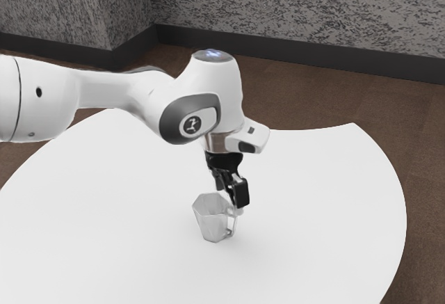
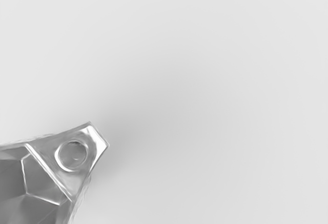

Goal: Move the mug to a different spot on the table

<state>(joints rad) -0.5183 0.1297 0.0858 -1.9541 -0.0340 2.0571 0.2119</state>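
While a white round table [image 1: 327,179] takes up most of the exterior view, with brown floor [image 1: 361,95] and a speckled grey wall [image 1: 278,5] behind it, a white robot arm [image 1: 104,99] reaches in from that view's left and bends down over the middle of the tabletop. Below its hand sits the mug [image 1: 212,220], a small, pale, faceted cup. It is upright near the table's centre, its open mouth facing up and its handle turned toward the exterior view's right. The black gripper [image 1: 235,196] points straight down at the handle side of the mug, reaching the level of the rim. From these pictures I cannot tell whether it is closed on the mug or only standing against it. I also cannot tell whether the mug's base rests on the table or hangs just above it. In the wrist view the mug [image 2: 46,178] appears as an angular grey shape in the lower left corner, with bare table [image 2: 205,80] spreading beyond it. The step in hand looks like taking hold of the mug at its rim. The next move calls for a firm grip, a short straight lift, and a level carry to a free patch of table, since a pinch on one wall could let the mug swing or slip.
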